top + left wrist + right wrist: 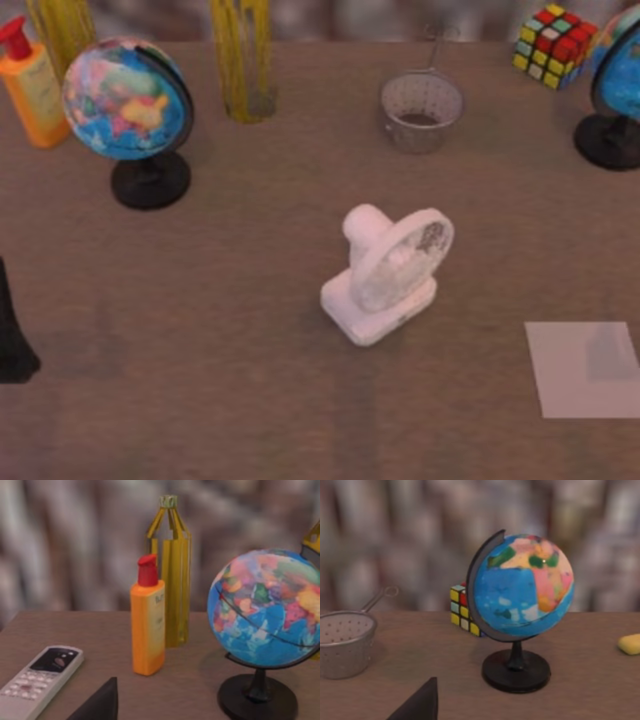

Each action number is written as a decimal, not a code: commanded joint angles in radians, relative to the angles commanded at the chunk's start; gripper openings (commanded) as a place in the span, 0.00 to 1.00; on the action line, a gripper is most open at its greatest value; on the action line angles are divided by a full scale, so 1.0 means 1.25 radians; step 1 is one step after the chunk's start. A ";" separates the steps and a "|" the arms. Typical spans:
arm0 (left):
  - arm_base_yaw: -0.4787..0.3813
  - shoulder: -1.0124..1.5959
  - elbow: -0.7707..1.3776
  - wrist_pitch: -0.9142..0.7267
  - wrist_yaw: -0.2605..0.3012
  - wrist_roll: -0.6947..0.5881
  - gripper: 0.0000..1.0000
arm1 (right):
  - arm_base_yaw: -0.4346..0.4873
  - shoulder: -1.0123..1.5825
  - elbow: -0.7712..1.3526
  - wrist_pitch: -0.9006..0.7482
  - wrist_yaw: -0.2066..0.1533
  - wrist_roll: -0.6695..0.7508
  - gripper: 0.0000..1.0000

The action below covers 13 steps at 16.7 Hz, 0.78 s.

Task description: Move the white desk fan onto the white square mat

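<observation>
The white desk fan (388, 272) stands upright near the middle of the table, its round grille facing the front right and its motor housing behind. The white square mat (585, 368) lies flat at the front right, bare, with a faint shadow on it. The fan and the mat are well apart. My left gripper (12, 340) is parked at the table's left edge, far from the fan; only a dark tip of it (100, 702) shows in the left wrist view. My right gripper is outside the top view; a dark tip of it (420, 702) shows in the right wrist view.
Along the back stand an orange pump bottle (28, 85), a globe (130, 105), two yellow bottles (243, 60), a grey strainer (421, 110), a colour cube (553, 45) and a second globe (615, 90). A remote control (37, 680) lies near the left gripper.
</observation>
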 joint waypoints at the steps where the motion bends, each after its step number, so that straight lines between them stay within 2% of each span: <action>1: 0.000 0.000 0.000 0.000 0.000 0.000 1.00 | 0.000 0.000 0.000 0.000 0.000 0.000 1.00; 6: 0.000 0.000 0.000 0.000 0.000 0.000 1.00 | 0.019 0.063 0.054 -0.055 0.006 0.026 1.00; 13: 0.000 0.000 0.000 0.000 0.000 0.000 1.00 | 0.106 0.396 0.333 -0.319 0.041 0.194 1.00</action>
